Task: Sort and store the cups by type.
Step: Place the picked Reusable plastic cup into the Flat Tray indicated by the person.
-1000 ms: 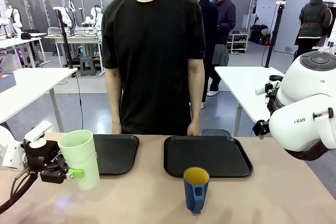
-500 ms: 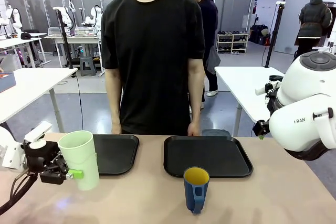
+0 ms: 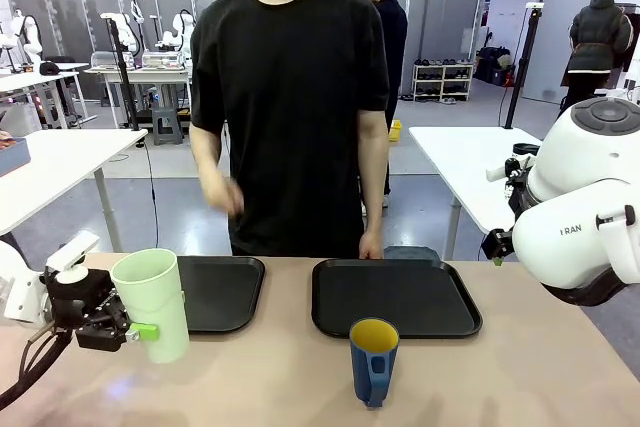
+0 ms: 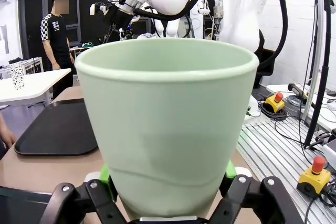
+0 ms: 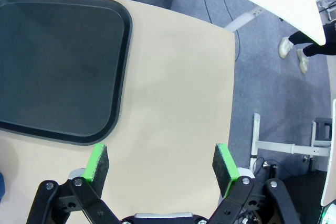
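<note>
The green tumbler (image 3: 152,302) stood almost straight up, mouth on top, at the left end of the desk (image 3: 500,377). The left arm reached in low from the side, and the left gripper (image 3: 143,329) squeezed the tumbler's lower part. The blue mug (image 3: 374,359) stood upright mid-desk. The right gripper (image 5: 160,163) was spread wide, holding nothing.

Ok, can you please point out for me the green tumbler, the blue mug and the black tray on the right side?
green tumbler (image 3: 152,307), front view, middle of its side wall.
blue mug (image 3: 374,361), front view, its blue front, at the handle.
right black tray (image 3: 395,295), front view, bare middle of its floor.
</note>
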Controlling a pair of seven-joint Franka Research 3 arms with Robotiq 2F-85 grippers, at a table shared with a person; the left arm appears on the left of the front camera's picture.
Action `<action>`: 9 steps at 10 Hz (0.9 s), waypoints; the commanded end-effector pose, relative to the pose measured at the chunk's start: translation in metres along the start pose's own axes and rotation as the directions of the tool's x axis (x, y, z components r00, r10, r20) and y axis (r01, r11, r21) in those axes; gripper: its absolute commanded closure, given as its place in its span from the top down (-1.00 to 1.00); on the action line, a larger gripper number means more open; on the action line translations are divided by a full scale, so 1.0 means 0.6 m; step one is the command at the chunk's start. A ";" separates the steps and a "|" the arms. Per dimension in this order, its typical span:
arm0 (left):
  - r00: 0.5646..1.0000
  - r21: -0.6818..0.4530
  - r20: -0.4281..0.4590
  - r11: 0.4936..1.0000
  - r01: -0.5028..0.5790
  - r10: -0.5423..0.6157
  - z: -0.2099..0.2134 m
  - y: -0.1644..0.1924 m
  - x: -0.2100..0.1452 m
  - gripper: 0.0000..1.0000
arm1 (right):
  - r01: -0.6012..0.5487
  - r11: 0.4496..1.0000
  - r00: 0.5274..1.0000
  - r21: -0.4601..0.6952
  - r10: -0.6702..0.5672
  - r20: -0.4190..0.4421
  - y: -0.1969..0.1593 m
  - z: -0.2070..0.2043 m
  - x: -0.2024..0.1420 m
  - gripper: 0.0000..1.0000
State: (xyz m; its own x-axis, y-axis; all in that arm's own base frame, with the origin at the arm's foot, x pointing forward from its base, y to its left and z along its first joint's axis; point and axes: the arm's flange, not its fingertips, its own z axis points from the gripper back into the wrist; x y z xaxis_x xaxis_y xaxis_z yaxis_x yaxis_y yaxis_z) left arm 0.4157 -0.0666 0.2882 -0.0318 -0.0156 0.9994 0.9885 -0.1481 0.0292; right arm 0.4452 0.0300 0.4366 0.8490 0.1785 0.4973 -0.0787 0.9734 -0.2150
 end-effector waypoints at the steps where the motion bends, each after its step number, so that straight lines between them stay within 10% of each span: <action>1: 1.000 -0.002 0.000 1.000 0.008 -0.008 0.000 0.004 0.001 -0.13 | -0.006 1.000 1.000 -0.005 0.006 0.001 0.002 -0.001 0.000 1.00; 9: 1.000 -0.002 0.000 1.000 0.008 -0.008 0.000 0.004 0.001 -0.13 | -0.006 1.000 1.000 -0.005 0.006 0.001 0.002 -0.001 0.000 1.00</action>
State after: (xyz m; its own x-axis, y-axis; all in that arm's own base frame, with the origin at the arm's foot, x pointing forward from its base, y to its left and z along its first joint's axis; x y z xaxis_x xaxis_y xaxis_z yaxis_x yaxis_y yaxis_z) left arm 0.4157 -0.0666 0.2882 -0.0318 -0.0156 0.9994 0.9885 -0.1481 0.0292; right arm 0.4452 0.0300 0.4366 0.8490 0.1785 0.4973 -0.0788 0.9734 -0.2150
